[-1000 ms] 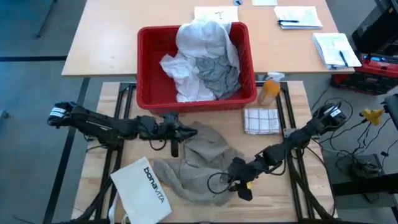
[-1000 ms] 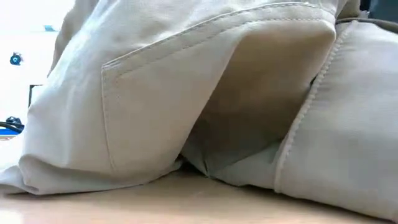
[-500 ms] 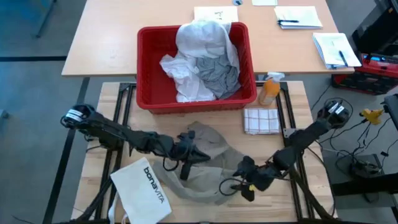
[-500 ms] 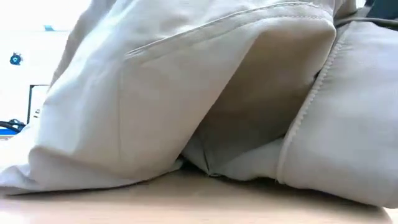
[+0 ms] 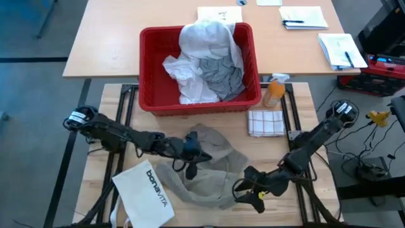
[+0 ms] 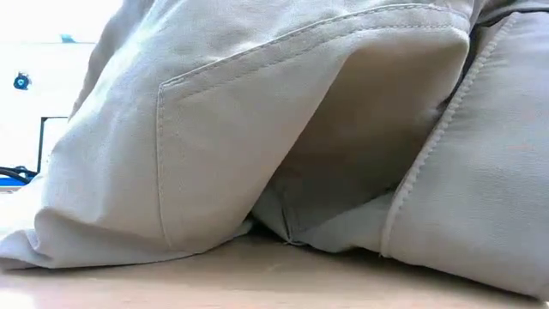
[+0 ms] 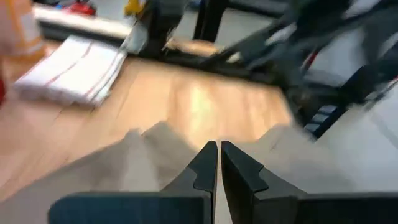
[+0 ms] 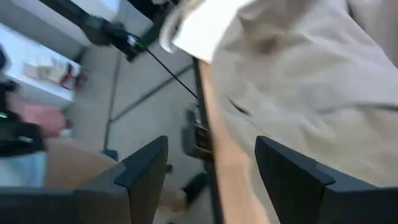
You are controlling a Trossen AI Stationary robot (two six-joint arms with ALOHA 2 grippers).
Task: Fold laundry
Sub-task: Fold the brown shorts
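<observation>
Khaki-tan piece (image 5: 202, 168) lies crumpled mid-surface toward the front edge, its long axis running left to right. Your left gripper (image 5: 192, 154) sits over its rear-left part with fingers closed together; no cloth is visible between them. Your right gripper (image 5: 245, 190) is at the garment's front-right corner, fingers spread wide, nearer the front hem.

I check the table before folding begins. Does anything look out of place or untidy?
The khaki-tan piece lies crumpled on the wooden table, bunched rather than spread flat. The bonavita bag overhangs the table's front edge. Nothing looks spilled or damaged.
</observation>
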